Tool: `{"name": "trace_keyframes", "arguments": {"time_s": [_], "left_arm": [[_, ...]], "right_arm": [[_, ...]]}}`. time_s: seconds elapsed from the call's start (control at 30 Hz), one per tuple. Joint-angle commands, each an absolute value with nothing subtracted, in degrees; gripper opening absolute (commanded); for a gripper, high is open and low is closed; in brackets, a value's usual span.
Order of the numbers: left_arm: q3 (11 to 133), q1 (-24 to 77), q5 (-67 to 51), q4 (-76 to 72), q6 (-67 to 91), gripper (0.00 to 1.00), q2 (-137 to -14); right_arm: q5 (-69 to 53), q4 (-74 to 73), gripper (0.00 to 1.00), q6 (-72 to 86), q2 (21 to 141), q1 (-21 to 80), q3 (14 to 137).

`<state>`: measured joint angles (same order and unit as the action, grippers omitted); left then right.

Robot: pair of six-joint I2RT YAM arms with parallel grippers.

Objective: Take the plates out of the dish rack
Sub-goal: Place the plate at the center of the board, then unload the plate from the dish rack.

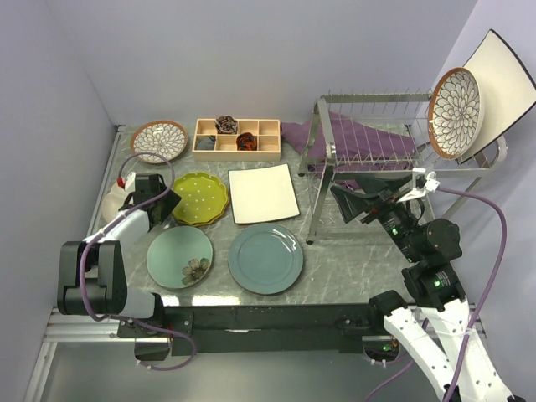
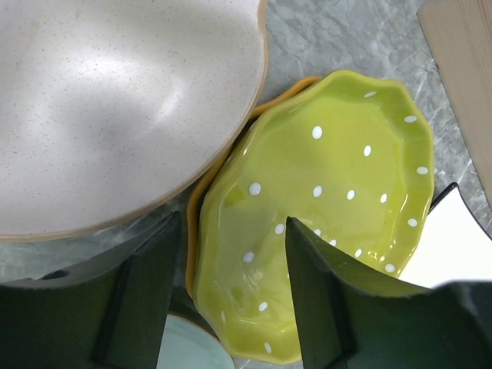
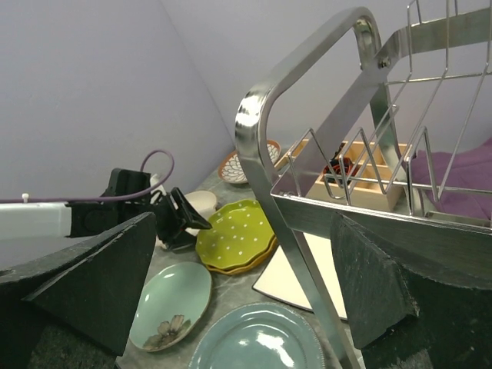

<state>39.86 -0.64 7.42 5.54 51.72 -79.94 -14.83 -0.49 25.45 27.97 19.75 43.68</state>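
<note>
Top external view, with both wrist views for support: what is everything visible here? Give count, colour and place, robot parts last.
silver wire dish rack: 1, silver, right side of the table
brown-rimmed petal-patterned plates: 2, one upright at the rack's right end, one flat at back left
white square plates: 2, one upright in the rack behind the petal plate, one flat mid-table
yellow-green scalloped plate: 1, white-dotted, left of centre
orange scalloped plate: 1, beneath it
pale green floral plate: 1, front left
teal round plate: 1, front centre
cream speckled plate: 1, far left
wooden compartment tray: 1, back centre
purple cloth: 1, under the rack
left gripper: open, above the yellow-green plate
right gripper: open, at the rack's near leg
</note>
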Motion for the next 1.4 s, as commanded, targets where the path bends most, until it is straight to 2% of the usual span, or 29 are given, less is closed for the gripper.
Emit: {"name": "trace_keyframes", "arguments": {"time_s": [0.0,0.13,0.3,0.33,0.37,0.4,0.7,0.8,1.0,1.13,1.23,1.33,1.37], "left_arm": [[41.1,1.2,7.5,4.7,50.8,0.61,-76.3],[43.1,1.8,8.2,7.8,49.8,0.64,-70.2],[44.9,4.3,7.2,10.5,46.9,0.75,-62.2],[44.7,5.5,6.5,9.8,46.2,0.79,-59.4],[44.0,6.9,6.0,9.0,46.0,0.93,-58.0],[44.1,9.7,5.5,9.1,46.1,0.98,-57.1],[42.1,22.7,-3.1,4.0,43.6,1.00,-51.9],[41.9,25.6,-1.2,5.7,42.5,0.99,-52.0],[38.6,29.9,-4.0,0.8,42.1,0.99,-52.2],[37.9,31.5,-6.0,0.4,42.3,0.99,-50.7],[37.0,32.6,-4.8,-0.9,42.2,0.99,-48.3],[36.0,33.2,-3.8,-1.4,42.3,0.99,-46.4],[35.9,33.2,-3.6,-1.5,42.3,0.99,-46.1]], "right_arm": [[-11.5,-1.0,1.00,25.3,29.2,20.1,45.1],[-4.2,-7.7,1.00,26.5,30.6,20.0,49.8],[6.8,-15.7,1.00,24.5,35.4,20.1,57.0],[7.7,-17.2,1.00,23.5,36.2,20.0,59.7],[8.3,-17.7,1.00,22.9,37.7,20.0,61.1],[10.3,-18.2,1.00,22.0,38.6,20.0,62.8],[28.7,-28.0,1.00,8.5,53.3,20.0,87.8],[34.8,-28.8,1.00,3.8,56.9,20.1,95.6],[48.5,-21.2,1.00,-14.5,59.8,20.0,97.7],[50.5,-21.6,1.00,-19.2,63.7,18.3,100.7],[49.3,-29.4,1.00,-16.9,68.0,14.3,106.9],[41.1,-36.8,0.99,-11.7,69.7,8.4,111.1],[39.7,-37.5,0.95,-11.2,69.6,7.3,111.3]]}}
